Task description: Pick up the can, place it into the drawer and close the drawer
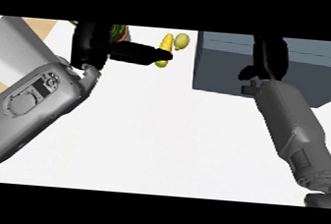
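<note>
Your right robot hand [269, 55] over drawer [223, 64]; can't tell if clenched. Can hidden. Left robot hand [112, 48] released, fingers straight. Next: push drawer shut, probably.

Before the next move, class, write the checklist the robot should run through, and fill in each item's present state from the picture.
1. Can located: cannot tell; something green and dark shows behind the left hand, mostly hidden.
2. Left hand holding the can: cannot tell; its fingers point right towards the yellow item.
3. Right hand at the drawer unit: ok; it lies over the grey box.
4. Right hand's hold on a handle: cannot tell; a handle shows just below its fingers.
5. Drawer open or shut: cannot tell from this view.
6. White counter between the forearms: ok.
</note>
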Robot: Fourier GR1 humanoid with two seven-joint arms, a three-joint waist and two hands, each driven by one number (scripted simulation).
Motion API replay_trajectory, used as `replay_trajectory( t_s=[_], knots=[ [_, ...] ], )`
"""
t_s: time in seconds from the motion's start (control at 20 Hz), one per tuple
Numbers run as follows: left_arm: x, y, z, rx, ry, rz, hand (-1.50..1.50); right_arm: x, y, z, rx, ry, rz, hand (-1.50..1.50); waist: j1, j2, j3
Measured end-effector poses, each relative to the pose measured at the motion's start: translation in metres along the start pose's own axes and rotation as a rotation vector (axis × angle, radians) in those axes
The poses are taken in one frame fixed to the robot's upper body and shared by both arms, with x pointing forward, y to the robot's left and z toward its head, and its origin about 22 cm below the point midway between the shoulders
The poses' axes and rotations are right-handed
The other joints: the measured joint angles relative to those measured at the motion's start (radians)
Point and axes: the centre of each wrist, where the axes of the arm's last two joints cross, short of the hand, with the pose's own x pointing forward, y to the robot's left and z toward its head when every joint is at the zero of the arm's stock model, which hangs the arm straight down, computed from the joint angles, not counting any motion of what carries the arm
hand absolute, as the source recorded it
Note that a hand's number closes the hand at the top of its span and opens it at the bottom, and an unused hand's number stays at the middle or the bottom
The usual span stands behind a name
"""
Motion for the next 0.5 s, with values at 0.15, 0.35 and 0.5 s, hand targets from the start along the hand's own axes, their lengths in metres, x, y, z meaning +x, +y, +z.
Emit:
replay_trajectory(
  t_s=[0.15, 0.35, 0.5],
  knots=[
    [-0.001, 0.004, 0.002, 0.004, -0.007, -0.001, -1.50, 0.002, -0.002, -0.006, 0.012, 0.001, 0.002, -1.50, -0.003, 0.004, 0.002],
    [-0.008, 0.010, 0.008, 0.001, -0.010, -0.005, -1.50, 0.001, -0.004, -0.010, 0.035, -0.001, -0.011, -1.50, -0.002, 0.007, 0.002],
    [-0.012, 0.011, 0.013, -0.007, -0.009, -0.004, -1.50, 0.001, -0.006, -0.012, 0.040, -0.015, -0.036, -1.50, -0.003, 0.008, 0.003]
  ],
)
